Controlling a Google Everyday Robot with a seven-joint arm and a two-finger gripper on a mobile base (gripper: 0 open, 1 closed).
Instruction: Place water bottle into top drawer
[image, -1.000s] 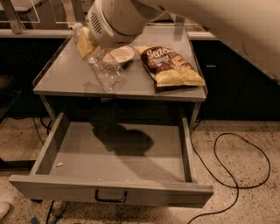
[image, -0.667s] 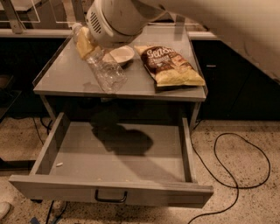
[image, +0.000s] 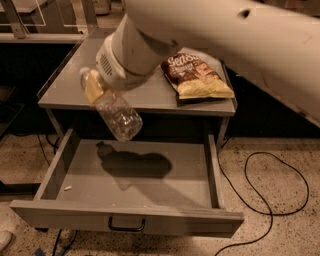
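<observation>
The water bottle (image: 119, 116), clear and crinkled, hangs tilted in the air, its base over the back left of the open top drawer (image: 175, 220). My gripper (image: 95, 89) is shut on the bottle's neck end, just in front of the table's front edge. The wide grey drawer is pulled out, with a dark handle (image: 126, 225) at the centre of its front panel. The bottle and arm cast a shadow on the drawer floor (image: 135, 165). The bottle's cap is hidden by the gripper.
A chip bag (image: 197, 75) lies on the grey table top (image: 65, 90) at the right. A black cable (image: 272, 200) loops on the floor to the right of the drawer. A small white scrap (image: 67, 188) lies in the drawer's left side.
The gripper has carried the bottle off the table top, forward and down to above the open drawer. The white bowl is now hidden behind the arm.
</observation>
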